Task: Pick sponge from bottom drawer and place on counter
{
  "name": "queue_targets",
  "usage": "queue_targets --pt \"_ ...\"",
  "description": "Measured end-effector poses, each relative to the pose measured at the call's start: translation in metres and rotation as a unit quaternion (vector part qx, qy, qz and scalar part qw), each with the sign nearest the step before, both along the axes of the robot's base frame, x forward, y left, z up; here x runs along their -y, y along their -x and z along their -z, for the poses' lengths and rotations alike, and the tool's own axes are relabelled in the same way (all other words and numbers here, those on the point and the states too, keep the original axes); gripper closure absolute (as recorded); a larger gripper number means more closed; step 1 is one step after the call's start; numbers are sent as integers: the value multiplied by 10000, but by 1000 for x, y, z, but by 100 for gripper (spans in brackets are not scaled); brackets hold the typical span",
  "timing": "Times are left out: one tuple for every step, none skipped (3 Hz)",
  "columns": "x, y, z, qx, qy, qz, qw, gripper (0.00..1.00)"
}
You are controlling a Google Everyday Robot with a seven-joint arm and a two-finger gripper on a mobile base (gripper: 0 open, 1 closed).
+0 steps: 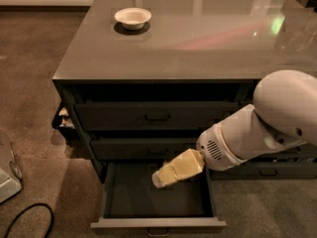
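The bottom drawer (133, 200) of the left column stands pulled open, and its dark inside shows nothing. No sponge shows apart from the gripper; it is hidden or out of view. My gripper (159, 178), pale yellow at the end of the white arm (257, 133), hangs tilted down to the left over the back right part of the open drawer. The glossy grey counter (208, 38) lies above, with a white bowl (132, 18) at its far left.
The two upper left drawers (156, 115) are closed. The right column's lowest drawer (270, 171) sits behind my arm. A black cable (29, 217) and a white object (7, 175) lie on the carpet at the left. Small items sit in a rack (62, 119) on the cabinet's left side.
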State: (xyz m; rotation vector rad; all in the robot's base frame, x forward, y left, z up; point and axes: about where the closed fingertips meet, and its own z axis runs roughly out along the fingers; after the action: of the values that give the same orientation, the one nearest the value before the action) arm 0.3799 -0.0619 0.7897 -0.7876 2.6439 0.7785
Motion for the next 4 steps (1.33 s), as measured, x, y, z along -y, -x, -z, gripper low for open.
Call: queue_targets --pt "7 -2 24 83 -93 -4 9999 0" --pt "37 7 80 -15 -346 356 9988 0" --pt "70 23 145 -45 -662 827 9944 0" --pt "94 34 215 -35 -1015 1227 9872 0"
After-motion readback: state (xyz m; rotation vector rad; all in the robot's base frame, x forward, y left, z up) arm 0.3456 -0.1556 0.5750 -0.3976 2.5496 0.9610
